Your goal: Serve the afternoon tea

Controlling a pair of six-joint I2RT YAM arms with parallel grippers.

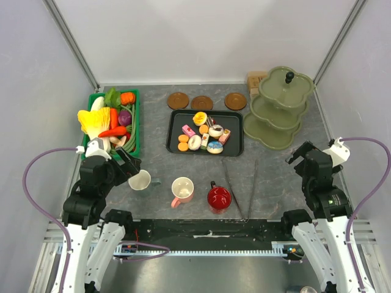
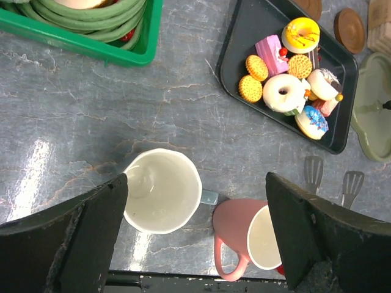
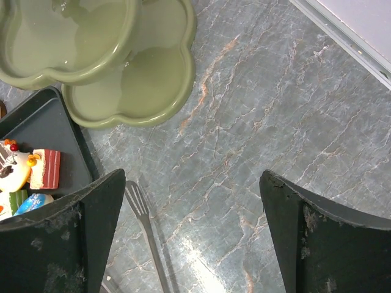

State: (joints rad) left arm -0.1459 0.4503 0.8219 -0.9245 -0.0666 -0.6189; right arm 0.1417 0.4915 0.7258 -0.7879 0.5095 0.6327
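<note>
The desk [image 1: 275, 177] is grey marbled stone. In its far right corner stands a green three-tier stand [image 1: 269, 133], all tiers bare. A green crate [image 1: 137, 122] of toy vegetables [image 1: 110, 119] sits at the far left corner. A black tray [image 1: 177, 122] lies mid-desk toward the far edge.

The left claw [image 1: 127, 163] hangs near the left edge, just beside the whitish mug [image 1: 140, 180], its jaws spread wide and holding nothing; in the wrist view the mug shows between the fingers. The right claw [image 1: 301, 155] hangs near the right edge over bare desk, jaws also spread wide and empty.

The three mugs stand upright in a row along the near edge: whitish at the left, the pink mug [image 1: 182, 189] in the middle, the red mug [image 1: 219, 198] just right of it. Metal tongs [image 1: 239, 183] lie right of the red mug, running from tray to near edge. Three brown coasters [image 1: 202, 102] line the far edge behind the tray. The cakes [image 1: 204, 133], biscuits and pastries are heaped together on the tray.
</note>
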